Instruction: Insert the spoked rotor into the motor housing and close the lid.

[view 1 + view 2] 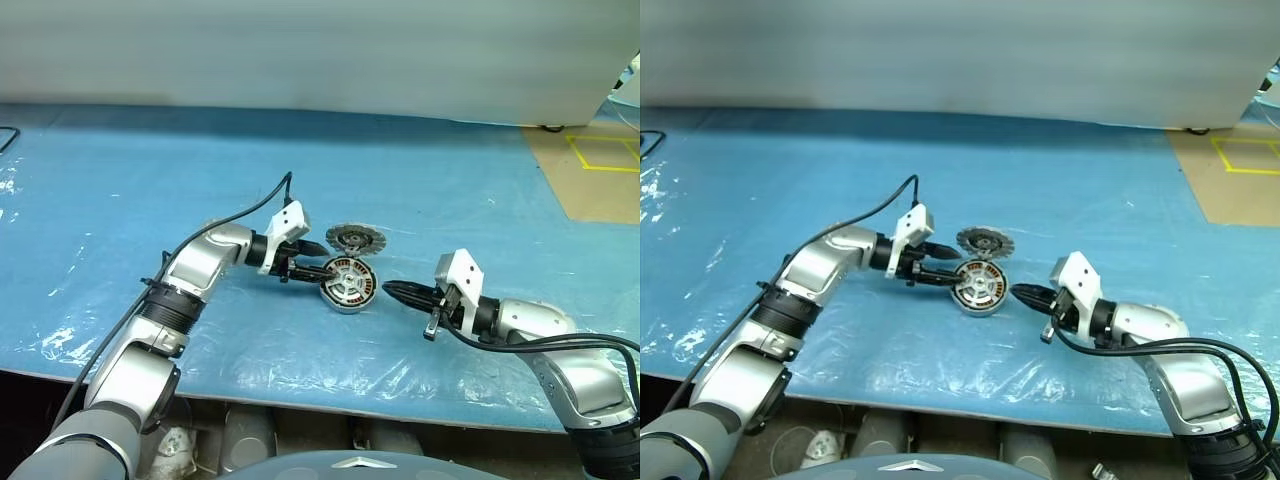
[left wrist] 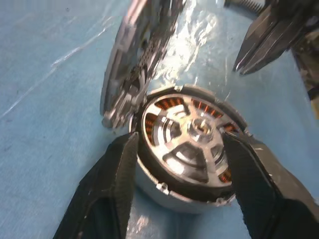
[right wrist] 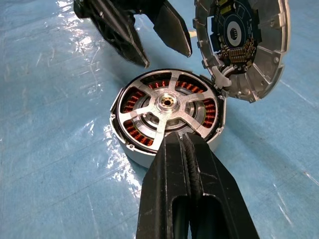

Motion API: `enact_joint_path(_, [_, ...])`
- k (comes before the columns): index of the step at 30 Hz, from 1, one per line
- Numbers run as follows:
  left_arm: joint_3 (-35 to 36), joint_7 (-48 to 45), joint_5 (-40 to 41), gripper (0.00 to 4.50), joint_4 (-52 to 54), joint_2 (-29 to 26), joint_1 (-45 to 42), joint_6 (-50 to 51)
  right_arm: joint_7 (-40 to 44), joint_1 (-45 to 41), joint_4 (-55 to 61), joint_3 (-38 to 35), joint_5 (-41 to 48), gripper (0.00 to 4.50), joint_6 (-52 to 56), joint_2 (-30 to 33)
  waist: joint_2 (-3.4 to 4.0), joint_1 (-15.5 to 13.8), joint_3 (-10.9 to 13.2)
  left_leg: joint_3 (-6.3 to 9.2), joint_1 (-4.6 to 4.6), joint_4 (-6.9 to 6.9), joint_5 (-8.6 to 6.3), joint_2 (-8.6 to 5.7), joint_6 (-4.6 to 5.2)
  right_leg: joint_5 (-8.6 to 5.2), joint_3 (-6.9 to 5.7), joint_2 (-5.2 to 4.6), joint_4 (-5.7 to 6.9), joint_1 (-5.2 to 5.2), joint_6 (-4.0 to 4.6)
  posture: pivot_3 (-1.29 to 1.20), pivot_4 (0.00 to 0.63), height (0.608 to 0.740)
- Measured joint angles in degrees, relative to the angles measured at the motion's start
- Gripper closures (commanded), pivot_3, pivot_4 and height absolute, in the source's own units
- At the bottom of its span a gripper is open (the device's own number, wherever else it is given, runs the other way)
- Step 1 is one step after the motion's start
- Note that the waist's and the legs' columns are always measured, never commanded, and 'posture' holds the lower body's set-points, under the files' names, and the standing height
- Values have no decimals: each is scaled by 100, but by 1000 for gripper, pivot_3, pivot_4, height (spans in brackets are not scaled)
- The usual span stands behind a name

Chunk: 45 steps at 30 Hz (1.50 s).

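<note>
Rotor seated in the housing, lid propped open beside it.

Head view: my left gripper (image 1: pixel 313 258) stands parted around the motor housing (image 1: pixel 349 284), grasping nothing; my right gripper (image 1: pixel 392 291), clenched empty, stands just clear of its right rim, I judge. Left wrist view: the spoked rotor (image 2: pixel 192 147) sits inside. Right wrist view: the lid (image 3: pixel 244 45) leans tilted at the housing's edge; open blue mat (image 3: pixel 55 129) all round.

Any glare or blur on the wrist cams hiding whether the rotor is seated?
Left wrist view: soft blur and white glare on the plastic sheet, yet the spoked rotor reads inside the motor housing. Right wrist view: sharper, copper windings clear, small glints on the sheet; the lid leans beside the housing.
</note>
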<state>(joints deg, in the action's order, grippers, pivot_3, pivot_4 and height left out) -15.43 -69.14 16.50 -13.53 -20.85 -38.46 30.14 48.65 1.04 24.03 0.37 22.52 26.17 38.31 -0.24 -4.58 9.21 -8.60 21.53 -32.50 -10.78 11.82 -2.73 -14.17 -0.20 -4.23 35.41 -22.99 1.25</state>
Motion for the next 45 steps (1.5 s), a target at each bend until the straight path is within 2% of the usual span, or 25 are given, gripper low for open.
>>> enact_joint_path(6, [152,-5,478,4483,455,-10,213,518,13,-9,-108,42,-40,4500,-92,-17,0,22,0,-1,-3,5,1,1,1,-1,1,1,0,-1,1,0,150,740])
enact_joint_path(11, [151,202,468,4483,528,29,426,581,53,-23,-158,42,-64,4500,-152,-17,1,11,0,-1,1,3,1,0,2,-1,0,0,-3,-1,1,0,150,740])
enact_joint_path(18, [98,896,18,4483,255,463,447,-58,55,-53,-182,43,-82,4500,-188,-24,0,0,0,0,3,0,1,1,4,0,0,0,-6,-1,0,0,150,740])
enact_joint_path(23, [-229,1074,-384,4483,216,475,583,-317,30,-51,-182,43,-83,4500,-188,-43,0,17,0,1,2,4,2,1,4,1,-1,1,-7,-1,-2,0,150,740])
enact_joint_path(31, [-273,1042,-424,4483,262,457,585,-384,-26,-52,-181,45,-83,4500,-185,-60,1,14,0,1,0,4,0,0,1,0,0,0,-7,1,-1,0,150,740])
enact_joint_path(33, [-231,1005,-367,4483,248,530,602,-401,-30,-53,-182,50,-83,4500,-184,-62,1,15,0,1,2,4,0,0,2,0,-1,0,-8,0,-1,0,150,740])
enact_joint_path(39, [222,588,541,4483,703,472,742,32,-29,-91,-182,64,-81,4500,-175,-70,1,30,0,0,1,6,1,2,2,-1,-1,1,-8,-2,1,0,150,740])
enact_joint_path(45, [939,286,1217,4483,1073,-269,932,369,-17,-100,-182,65,-80,4500,-173,-71,3,54,1,-1,-1,7,-3,0,-3,-1,0,1,-9,-2,1,0,150,740])
